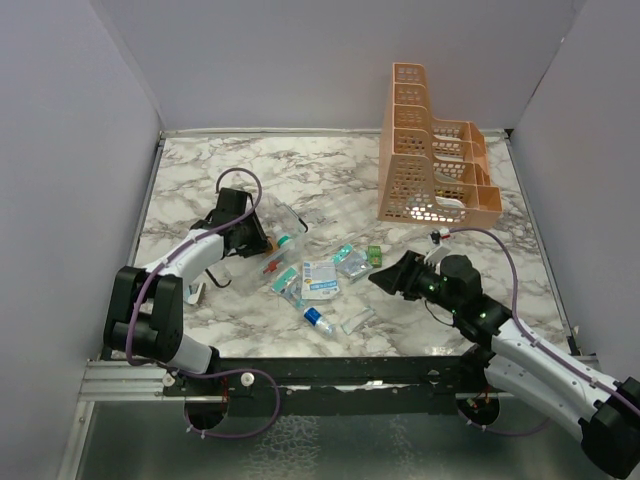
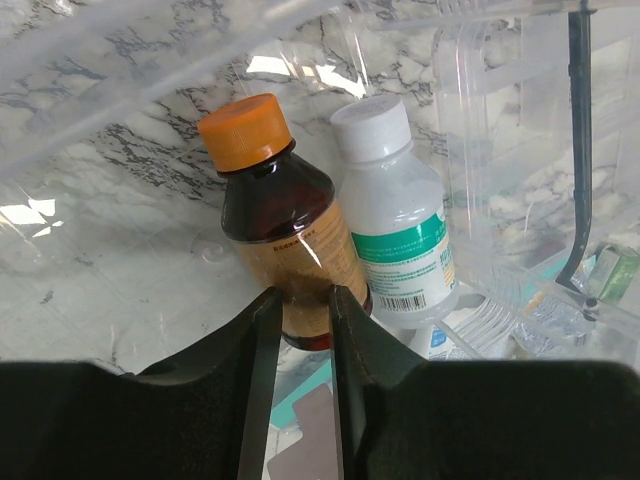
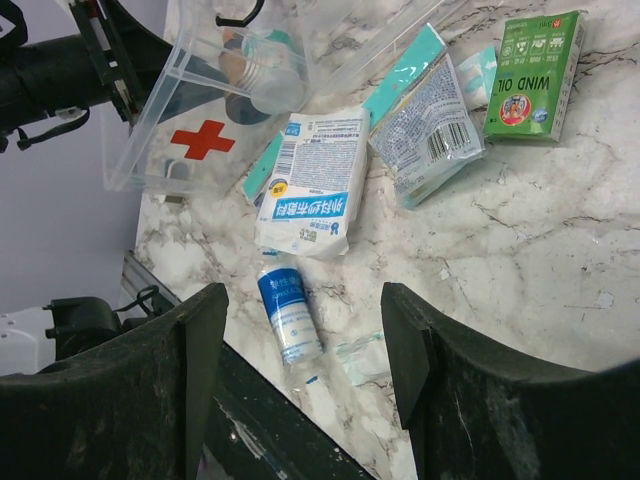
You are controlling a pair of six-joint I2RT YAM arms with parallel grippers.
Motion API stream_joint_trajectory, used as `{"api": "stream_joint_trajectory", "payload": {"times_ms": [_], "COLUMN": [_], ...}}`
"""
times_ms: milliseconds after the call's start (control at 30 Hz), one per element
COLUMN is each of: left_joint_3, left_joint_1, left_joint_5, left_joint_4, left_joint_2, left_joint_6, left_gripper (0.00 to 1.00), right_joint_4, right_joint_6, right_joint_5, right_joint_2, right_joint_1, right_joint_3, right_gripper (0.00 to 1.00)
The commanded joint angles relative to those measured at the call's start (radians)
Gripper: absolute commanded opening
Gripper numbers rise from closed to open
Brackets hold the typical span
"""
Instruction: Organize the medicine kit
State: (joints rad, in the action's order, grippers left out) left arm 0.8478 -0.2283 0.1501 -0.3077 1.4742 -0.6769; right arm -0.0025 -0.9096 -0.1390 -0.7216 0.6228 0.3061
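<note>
Two bottles side by side inside medicine kit (image 2: 500, 150), nr worktop's (image 1: 200, 170) left edge: brown bottle (image 2: 285, 230) w/ orange cap, white bottle (image 2: 395, 220) w/ green label. L gripper (image 2: 303, 293) fingers close together, narrow gap, tips at brown bottle's base; gripping or not, can't tell. R gripper (image 3: 305, 300) wide open, empty, right of loose packets (image 3: 310, 185) mid-worktop. Prob. best: seat bottles flat against kit wall, keep room for sachets. Legible: "WIND OIL" on green box (image 3: 530, 75); red cross (image 3: 202, 140) on kit.

Robot lab bench: marble-print tabletop (image 1: 330, 170), plain grey enclosure walls (image 1: 300, 60), aluminium mounting rail (image 1: 125, 378).
</note>
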Motion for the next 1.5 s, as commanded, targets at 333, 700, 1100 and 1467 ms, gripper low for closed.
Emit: {"api": "stream_joint_trajectory", "payload": {"times_ms": [333, 700, 1100, 1467], "left_joint_3": [-0.012, 0.023, 0.096, 0.071], "left_joint_1": [-0.050, -0.052, -0.053, -0.121], "left_joint_5": [0.098, 0.088, -0.034, -0.017], "left_joint_4": [-0.040, -0.065, -0.152, -0.101], "left_joint_2": [-0.027, -0.042, -0.155, -0.426], "left_joint_6": [0.021, 0.042, 0.105, 0.165], "left_gripper": [0.28, 0.38, 0.49, 0.64], "right_joint_4": [-0.037, -0.068, -0.169, -0.184], "right_joint_6": [0.023, -0.013, -0.036, 0.108], "right_joint_5": [0.047, 0.079, 0.111, -0.013], "right_joint_2": [0.007, -0.021, -0.100, -0.235], "right_joint_1": [0.005, 0.005, 0.005, 0.006], "right_joint_3": [0.021, 0.031, 0.097, 0.171], "right_gripper": [0.63, 0.61, 0.58, 0.58]}}
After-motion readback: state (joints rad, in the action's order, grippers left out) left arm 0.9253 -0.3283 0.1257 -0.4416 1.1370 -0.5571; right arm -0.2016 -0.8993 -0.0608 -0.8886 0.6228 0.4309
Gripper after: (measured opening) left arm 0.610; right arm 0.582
